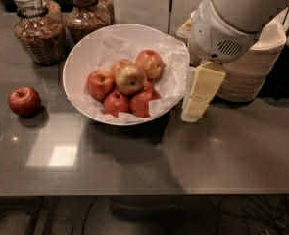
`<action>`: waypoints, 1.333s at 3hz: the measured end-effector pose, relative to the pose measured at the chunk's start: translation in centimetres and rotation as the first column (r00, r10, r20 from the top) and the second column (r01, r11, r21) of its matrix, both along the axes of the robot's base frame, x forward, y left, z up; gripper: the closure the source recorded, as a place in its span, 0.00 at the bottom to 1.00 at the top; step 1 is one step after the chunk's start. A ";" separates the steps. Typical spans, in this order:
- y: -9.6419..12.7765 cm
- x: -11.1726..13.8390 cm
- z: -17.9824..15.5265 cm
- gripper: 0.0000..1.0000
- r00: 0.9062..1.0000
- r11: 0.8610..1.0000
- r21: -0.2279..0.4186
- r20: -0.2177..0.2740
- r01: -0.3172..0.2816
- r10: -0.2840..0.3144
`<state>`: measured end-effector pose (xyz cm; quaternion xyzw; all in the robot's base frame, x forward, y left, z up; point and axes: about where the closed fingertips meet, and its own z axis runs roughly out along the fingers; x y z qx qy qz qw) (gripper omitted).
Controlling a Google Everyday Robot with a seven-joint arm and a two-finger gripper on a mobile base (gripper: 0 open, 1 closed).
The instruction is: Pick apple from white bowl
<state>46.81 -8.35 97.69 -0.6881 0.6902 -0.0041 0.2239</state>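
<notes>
The white bowl (85, 48), wide, shallow and lined with crumpled white paper, stands on the grey counter at centre. Several apples lie in it. The yellow-green apple with red blush (130, 78) sits on top of the pile, with plain red apples around it. My gripper (197, 102) hangs from the white arm at the bowl's right rim, its cream fingers pointing down beside the bowl, above the counter. It holds nothing that I can see.
A lone dark red apple (24, 101) lies on the counter to the left. Two glass jars (38, 28) of brown food stand behind the bowl. A stack of beige paper bowls (254, 67) stands at the right, behind the arm.
</notes>
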 end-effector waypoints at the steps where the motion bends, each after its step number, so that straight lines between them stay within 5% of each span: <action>1: 0.9 0.8 0.0 0.00 1.000 0.999 0.053 0.009 0.007 -0.008; 3: 9.6 5.9 0.4 0.00 0.997 0.952 0.297 -0.006 -0.069 0.074; 4: 11.1 7.7 -1.2 0.00 0.998 0.939 0.344 -0.045 -0.026 0.044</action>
